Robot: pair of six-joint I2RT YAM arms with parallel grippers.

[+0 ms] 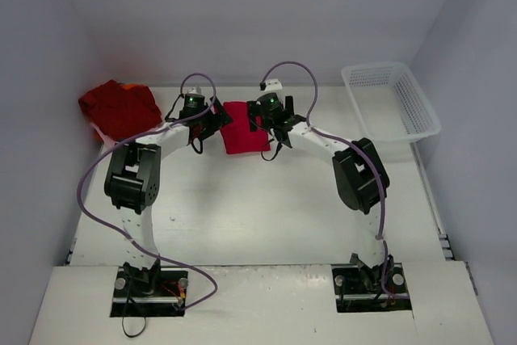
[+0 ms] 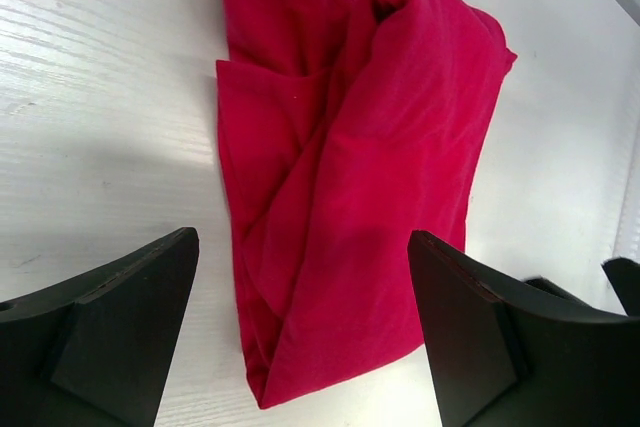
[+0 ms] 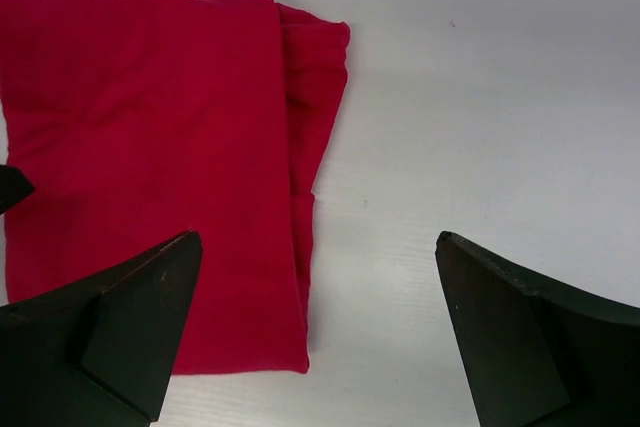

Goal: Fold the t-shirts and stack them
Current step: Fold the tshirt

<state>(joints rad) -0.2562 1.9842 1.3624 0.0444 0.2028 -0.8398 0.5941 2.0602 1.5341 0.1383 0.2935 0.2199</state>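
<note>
Where the folded t-shirt [image 1: 245,128] lies: at the far middle of the table [image 1: 258,208], flat on the white top, between the two wrists.
Folded t-shirt, look: bright red, plain cloth. It is a neat rectangle in the right wrist view [image 3: 150,167] and looser, with a rolled ridge along one side, in the left wrist view [image 2: 370,197].
Left gripper [image 1: 212,123]: spread wide and holding nothing, with its black fingers [image 2: 130,327] on either side of the shirt's near end [image 2: 300,247]. Whether they touch the cloth, I cannot tell.
Right gripper [image 1: 262,123]: also spread wide and empty [image 3: 318,242]. One finger [image 3: 120,327] stands over the red cloth, the other over bare table just beside the shirt's folded edge.
Heap of darker red t-shirts [image 1: 119,107]: rumpled, at the far left corner, well apart from the folded one.
White mesh basket [image 1: 420,111]: at the far right corner, against the wall.
Wrist cameras: no glowing green light shows on either.
Cables: a purple lead loops from each wrist back along its arm.
Lettering on the rig: too small to read.
</note>
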